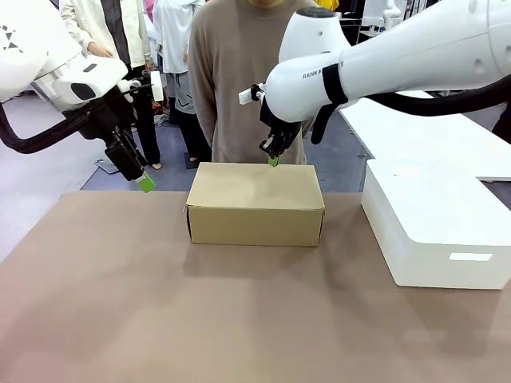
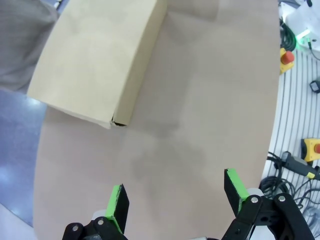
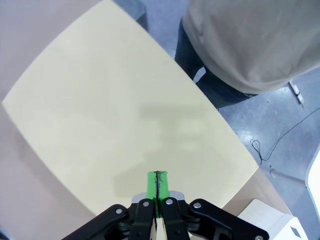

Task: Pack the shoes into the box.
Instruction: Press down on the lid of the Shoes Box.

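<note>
The box (image 1: 255,205) sits closed near the far edge of the table (image 1: 160,319), about at the middle, its flap lid down flat so nothing inside can be seen. Its long side faces me.

My right gripper (image 1: 274,160) hangs over the far edge of the lid, right of its middle, pads pressed together with nothing between them. From my right wrist the green fingertips (image 3: 158,182) meet in one thin line above the pale lid, and I cannot tell whether they touch the cardboard or hover just above it.

My left gripper (image 1: 144,182) is off to the left of the box, apart from it and raised above the table's far left part. Its jaws stand wide apart and empty; from my left wrist I look down past the two spread pads (image 2: 118,201) at bare tabletop, with the box's near left corner farther off.

A person (image 1: 239,80) in a beige top stands just behind the box at the far side. To the right, a larger white box (image 1: 439,231) rests on the table, well apart from the brown one.
</note>
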Controlling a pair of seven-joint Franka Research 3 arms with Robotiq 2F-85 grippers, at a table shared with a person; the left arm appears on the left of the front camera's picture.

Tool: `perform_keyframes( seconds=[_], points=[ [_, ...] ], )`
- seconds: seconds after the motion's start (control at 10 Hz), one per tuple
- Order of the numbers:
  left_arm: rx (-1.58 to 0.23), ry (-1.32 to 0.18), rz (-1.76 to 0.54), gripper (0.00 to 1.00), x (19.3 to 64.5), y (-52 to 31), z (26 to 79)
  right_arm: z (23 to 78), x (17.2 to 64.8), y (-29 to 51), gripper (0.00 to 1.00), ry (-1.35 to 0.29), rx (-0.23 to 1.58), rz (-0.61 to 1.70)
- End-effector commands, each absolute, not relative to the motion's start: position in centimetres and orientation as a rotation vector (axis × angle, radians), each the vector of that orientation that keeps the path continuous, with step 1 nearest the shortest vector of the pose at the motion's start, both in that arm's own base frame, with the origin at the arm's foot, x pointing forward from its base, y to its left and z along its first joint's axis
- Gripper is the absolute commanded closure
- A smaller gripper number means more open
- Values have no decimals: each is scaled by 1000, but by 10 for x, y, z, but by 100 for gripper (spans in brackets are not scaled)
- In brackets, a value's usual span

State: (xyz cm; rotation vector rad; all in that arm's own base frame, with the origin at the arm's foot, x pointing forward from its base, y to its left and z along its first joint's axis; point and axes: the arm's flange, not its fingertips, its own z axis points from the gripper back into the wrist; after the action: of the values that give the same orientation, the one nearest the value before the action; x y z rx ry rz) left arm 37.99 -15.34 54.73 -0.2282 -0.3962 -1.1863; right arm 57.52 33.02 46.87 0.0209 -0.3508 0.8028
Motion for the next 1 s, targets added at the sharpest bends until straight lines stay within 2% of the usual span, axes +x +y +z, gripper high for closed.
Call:
perform_keyframes(
  seconds=[0.0, 0.9],
  points=[
    [-220, -406, -1160, 0, 376, -153, 542, 460, 582, 342, 100, -391, -5, 729],
    [-212, -409, -1140, 0, 372, -149, 542, 404, 603, 345, 100, -300, 6, 674]
  ],
)
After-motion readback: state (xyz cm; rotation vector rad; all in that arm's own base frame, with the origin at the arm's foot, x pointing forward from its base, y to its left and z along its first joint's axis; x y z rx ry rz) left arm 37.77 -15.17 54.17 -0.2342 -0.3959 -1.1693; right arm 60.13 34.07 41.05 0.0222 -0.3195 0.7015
